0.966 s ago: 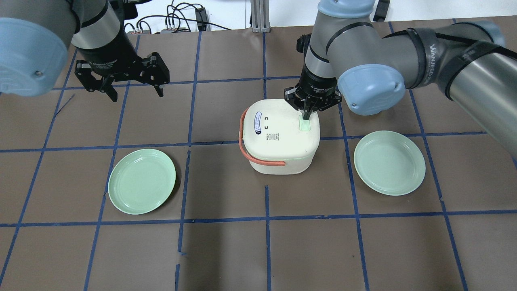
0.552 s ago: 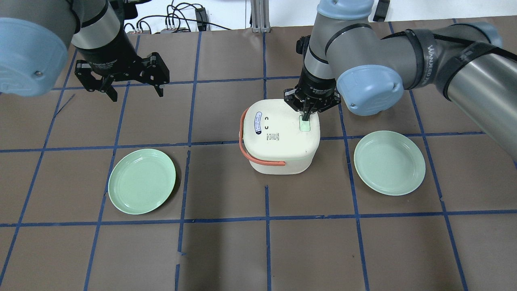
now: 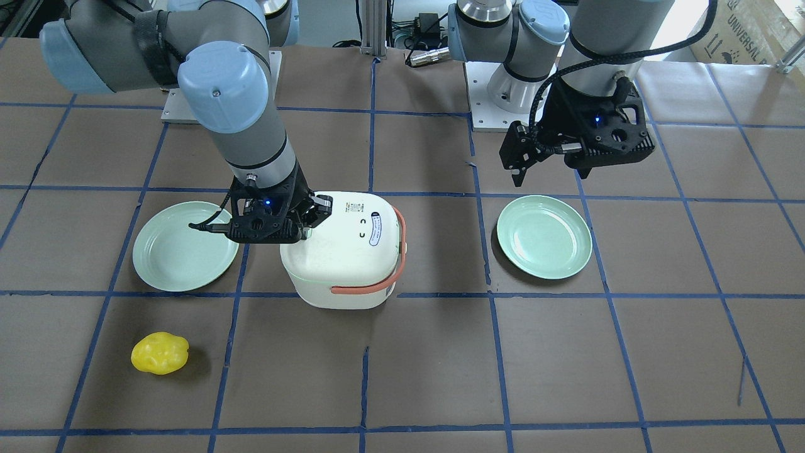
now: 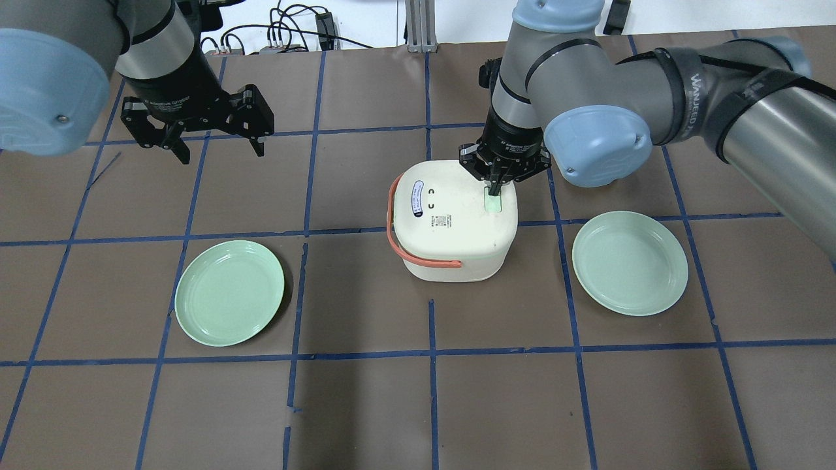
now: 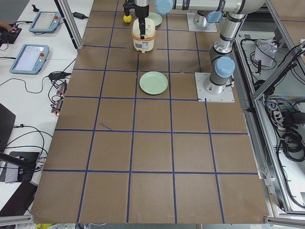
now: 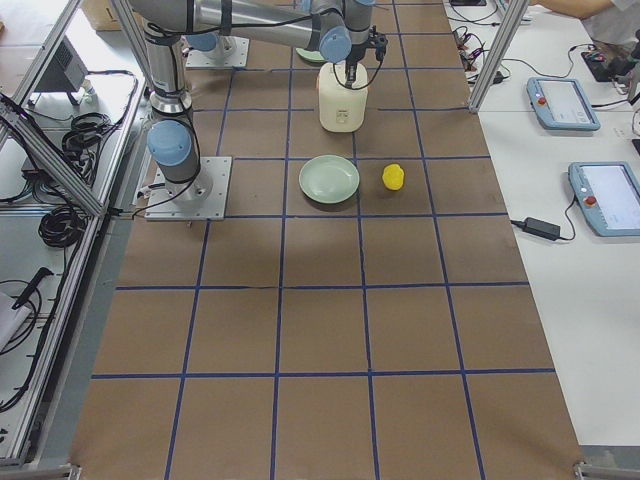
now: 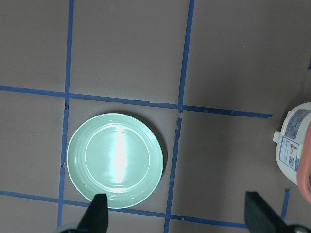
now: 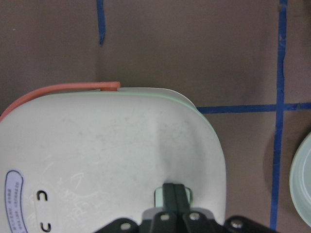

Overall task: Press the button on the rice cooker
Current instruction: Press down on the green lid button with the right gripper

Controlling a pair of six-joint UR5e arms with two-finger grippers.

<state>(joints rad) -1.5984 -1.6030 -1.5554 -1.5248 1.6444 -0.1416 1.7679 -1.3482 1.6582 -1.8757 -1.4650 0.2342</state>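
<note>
A white rice cooker [image 4: 457,222] with an orange handle [image 4: 418,258] stands mid-table. Its pale green button [image 4: 494,203] is on the lid's right side. My right gripper [image 4: 496,190] is shut, fingertips together and pointing down onto the far end of the button. The right wrist view shows the closed fingers [image 8: 176,196] on the green button [image 8: 158,196]. The cooker also shows in the front view [image 3: 343,248], with the right gripper [image 3: 302,234] on it. My left gripper [image 4: 219,150] is open and empty, hovering at the far left over a green plate.
Two green plates lie on the table, one left [image 4: 229,292] and one right [image 4: 629,262] of the cooker. A yellow pepper-like object [image 3: 160,353] lies near the operators' side. Cables run along the far edge [image 4: 287,36].
My right gripper has stayed at the button. The left arm and the cooker have not moved.
</note>
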